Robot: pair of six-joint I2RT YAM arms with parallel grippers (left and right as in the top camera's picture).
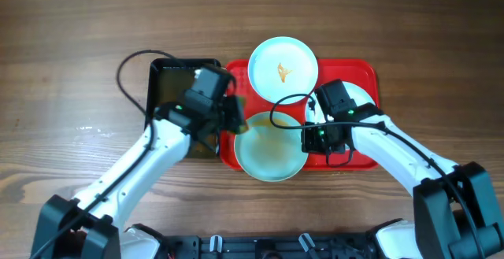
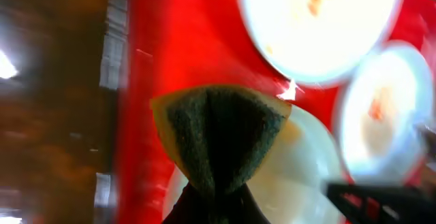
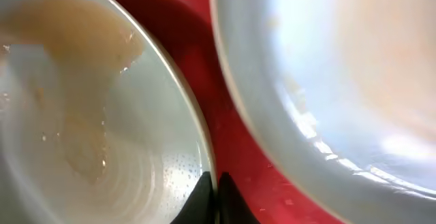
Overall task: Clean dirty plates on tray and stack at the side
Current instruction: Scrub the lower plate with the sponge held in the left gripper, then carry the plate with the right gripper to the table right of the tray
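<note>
The red tray (image 1: 366, 74) holds three pale plates. The far plate (image 1: 283, 70) has an orange smear. The front plate (image 1: 272, 150) is wet with a thin brownish film. The right plate (image 1: 364, 98) is partly hidden under my right arm. My left gripper (image 1: 235, 119) is shut on a green sponge (image 2: 218, 129) and holds it at the front plate's left edge (image 2: 300, 176). My right gripper (image 1: 309, 138) is shut on the front plate's right rim (image 3: 204, 163), its fingers (image 3: 214, 195) pinching the rim. The right plate (image 3: 327, 67) lies close beside it.
A black tub (image 1: 177, 74) stands left of the tray, partly under my left arm. A black cable loops over the table at the tub's left (image 1: 126, 74). Brown wooden table (image 1: 71, 38) surrounds everything.
</note>
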